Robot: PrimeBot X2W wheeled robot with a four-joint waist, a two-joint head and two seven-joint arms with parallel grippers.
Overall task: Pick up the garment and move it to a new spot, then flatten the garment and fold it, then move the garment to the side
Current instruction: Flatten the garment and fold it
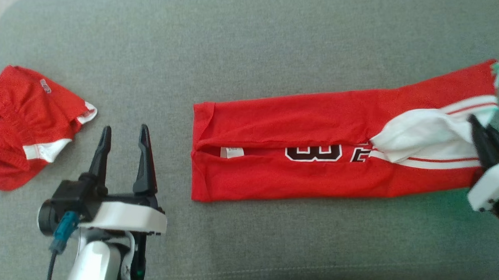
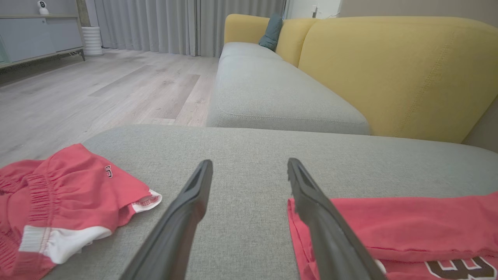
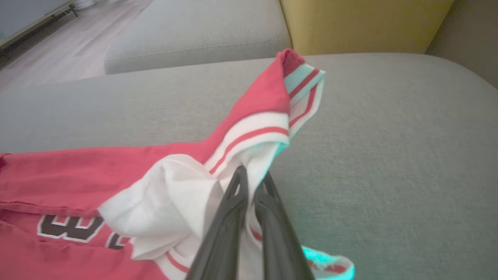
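The garment is a red jersey with a dark number and white trim. It lies folded into a long strip across the grey cushion. My right gripper is shut on its white-trimmed right end, and the right wrist view shows the fingers pinched into bunched, slightly lifted cloth. My left gripper stands open just left of the jersey's left edge, with nothing between its fingers. In the left wrist view that gripper hovers over bare cushion, with the jersey at the lower right.
A crumpled pair of red shorts lies at the cushion's left edge, seen again in the left wrist view. Behind are a yellow sofa back, another grey seat and wooden floor.
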